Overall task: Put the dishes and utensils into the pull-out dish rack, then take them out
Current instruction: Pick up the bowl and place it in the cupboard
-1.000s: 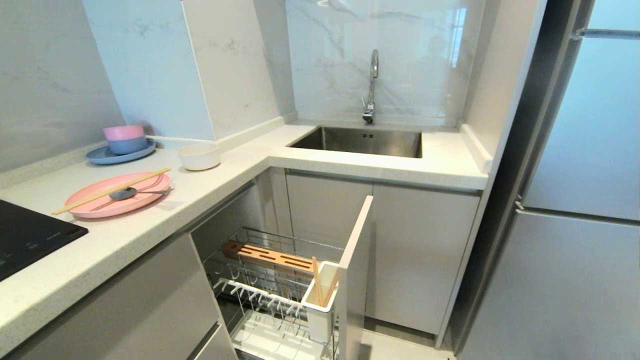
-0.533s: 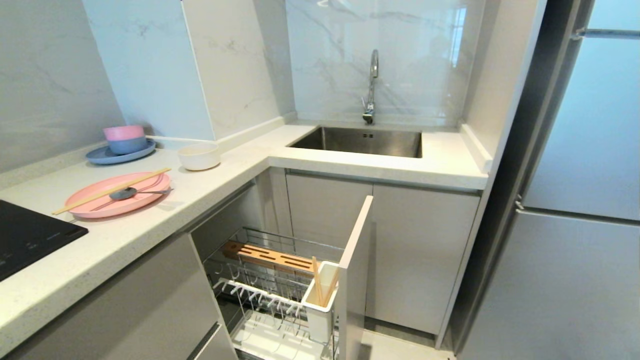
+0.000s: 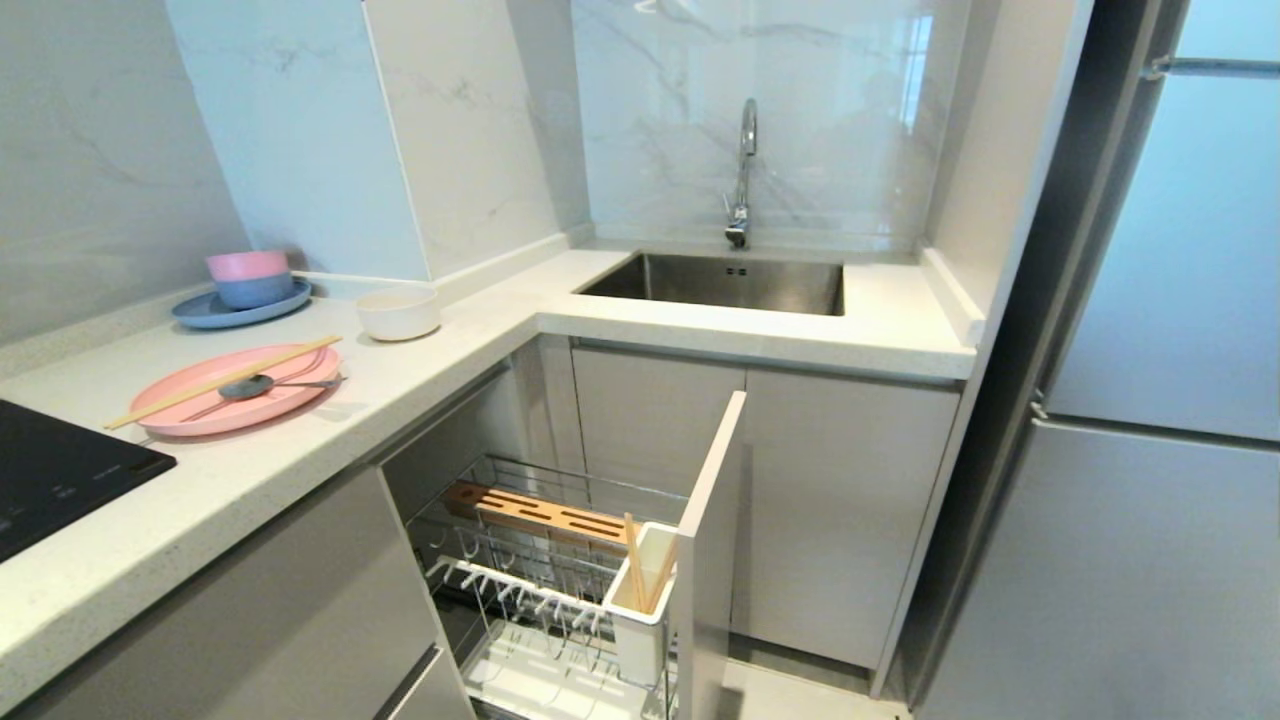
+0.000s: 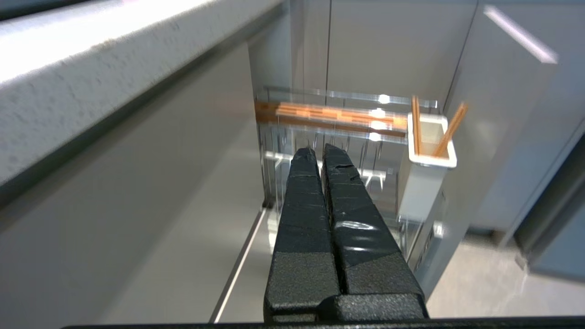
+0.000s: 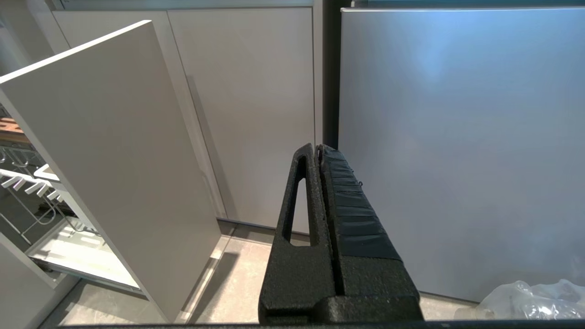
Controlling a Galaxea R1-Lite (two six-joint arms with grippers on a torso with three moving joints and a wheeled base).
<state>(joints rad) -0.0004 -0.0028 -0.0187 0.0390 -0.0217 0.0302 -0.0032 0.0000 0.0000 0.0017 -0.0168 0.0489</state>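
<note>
On the counter at left, the chopsticks (image 3: 222, 382) and spoon (image 3: 262, 385) are laid across a pink plate (image 3: 300, 385); both are judged light, stiff and thin, best pinched at mid-length. The bowl (image 3: 398, 312), just right and farther back, is judged light and slippery, best taken by its rim. The pull-out dish rack (image 3: 560, 575) is extended lower right; the left gripper (image 4: 319, 155) and right gripper (image 5: 317, 151) are closed together, empty.

You see a sink (image 3: 728, 285) with faucet (image 3: 743, 170) at far centre, stacked bowls (image 3: 249, 277) on a blue plate (image 3: 200, 312) far left, a cooktop (image 3: 50, 470) near left, and a fridge (image 3: 1150, 400) right.
</note>
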